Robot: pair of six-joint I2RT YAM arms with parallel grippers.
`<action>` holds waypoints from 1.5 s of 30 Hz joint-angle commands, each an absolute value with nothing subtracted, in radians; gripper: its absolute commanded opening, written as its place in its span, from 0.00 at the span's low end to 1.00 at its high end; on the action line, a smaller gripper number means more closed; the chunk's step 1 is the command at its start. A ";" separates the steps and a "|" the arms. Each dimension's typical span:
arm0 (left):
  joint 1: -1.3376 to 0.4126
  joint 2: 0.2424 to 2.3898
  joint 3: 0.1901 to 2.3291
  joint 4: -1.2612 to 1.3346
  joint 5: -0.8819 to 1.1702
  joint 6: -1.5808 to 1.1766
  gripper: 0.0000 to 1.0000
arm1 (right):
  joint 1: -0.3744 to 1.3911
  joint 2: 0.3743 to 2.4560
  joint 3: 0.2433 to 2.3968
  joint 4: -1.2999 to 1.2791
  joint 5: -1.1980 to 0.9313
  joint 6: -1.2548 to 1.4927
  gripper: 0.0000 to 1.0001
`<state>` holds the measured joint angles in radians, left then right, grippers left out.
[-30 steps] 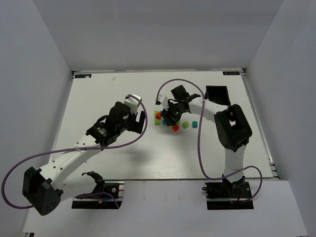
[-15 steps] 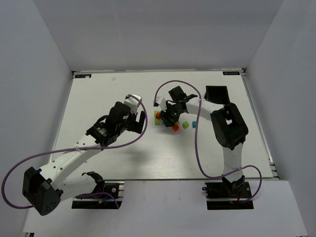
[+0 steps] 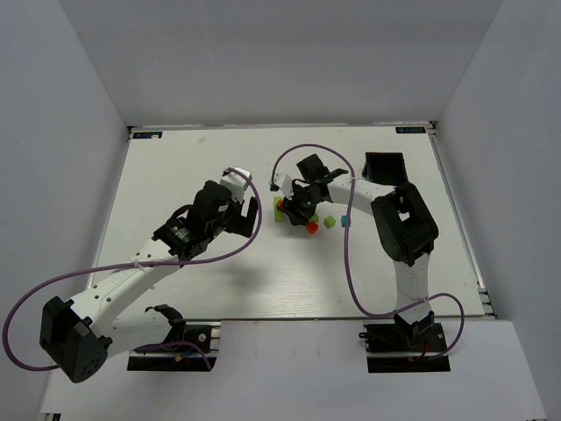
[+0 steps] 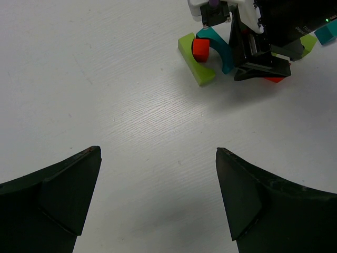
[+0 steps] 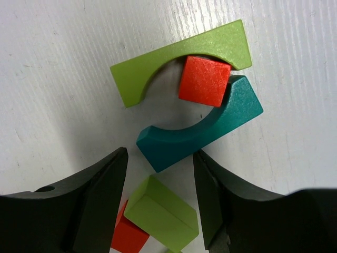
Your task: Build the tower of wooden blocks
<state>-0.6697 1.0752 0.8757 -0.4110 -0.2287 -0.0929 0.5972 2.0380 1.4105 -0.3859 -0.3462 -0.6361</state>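
Several painted wooden pieces lie clustered just right of the middle of the white surface (image 4: 105,79), and by my reading no column stands yet. A lime-green arch (image 5: 221,45) and a teal arch (image 5: 200,137) lie flat on their sides, hollows facing one another, with a red cube (image 5: 204,80) lodged between them and touching both. Lying that way they offer no level top, so they look like loose stock rather than a base. Nearest the camera, the right hand (image 5: 160,158) is by a lime-green block (image 5: 160,213) on the table, its black fingers part open and not gripping it. A red block (image 5: 129,237) shows right beside it, though I cannot tell whether the two touch. A green cube (image 3: 330,222) and a teal cube (image 3: 345,221) sit apart just to the right, likely waiting their turn. The left hand (image 4: 158,153) hangs well short of the cluster with its fingers spread wide and nothing between them, which seems meant to keep it clear of the work. The blocks are matte and crisp-edged, with faint grain under the paint. The surface carries fine streaks like brushed wood, and the fingers are dull black wedges.
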 commanded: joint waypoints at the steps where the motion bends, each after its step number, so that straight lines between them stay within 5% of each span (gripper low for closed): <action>1: -0.667 1.058 0.874 -0.408 -0.241 -0.086 1.00 | 0.606 2.042 1.430 -0.350 -0.348 -0.650 0.59; 45: -0.667 1.068 0.874 -0.408 -0.241 -0.086 1.00 | 0.624 2.051 1.425 -0.305 -0.347 -0.617 0.56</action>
<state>-0.6697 1.0756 0.8757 -0.4110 -0.2287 -0.0929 0.6178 2.0449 1.4105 -0.3370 -0.3397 -0.6327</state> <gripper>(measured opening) 0.997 0.574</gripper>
